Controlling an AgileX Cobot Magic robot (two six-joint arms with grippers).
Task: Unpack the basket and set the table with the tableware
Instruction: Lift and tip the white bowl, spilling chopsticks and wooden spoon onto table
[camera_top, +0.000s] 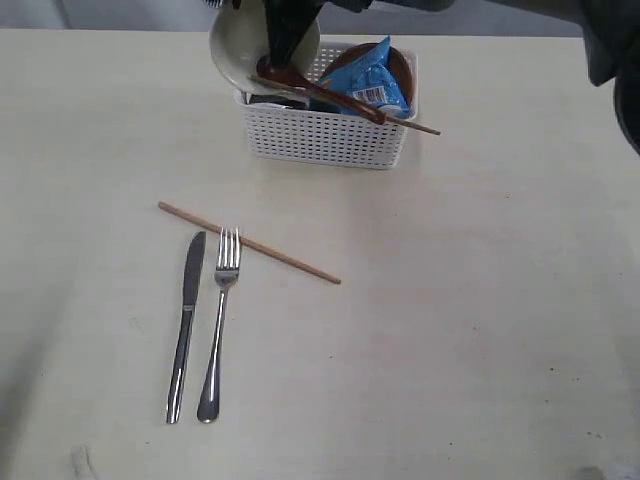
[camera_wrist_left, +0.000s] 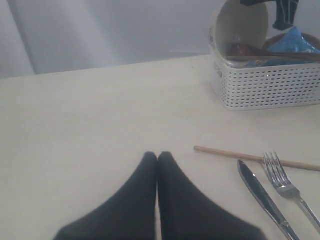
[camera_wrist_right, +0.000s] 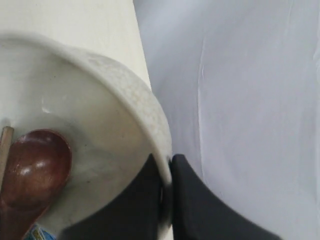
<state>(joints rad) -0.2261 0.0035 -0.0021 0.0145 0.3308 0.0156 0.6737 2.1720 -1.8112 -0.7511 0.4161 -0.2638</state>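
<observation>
Bowl (camera_wrist_right: 102, 122) rim between right fingers (camera_wrist_right: 200, 205)

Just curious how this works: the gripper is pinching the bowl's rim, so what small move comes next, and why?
Probably a slow lift upward. The right gripper is shut on the rim of the bowl, which hangs tilted above the basket, and the wooden spoon has its head inside it, so going gently should let the spoon slip free.
</observation>
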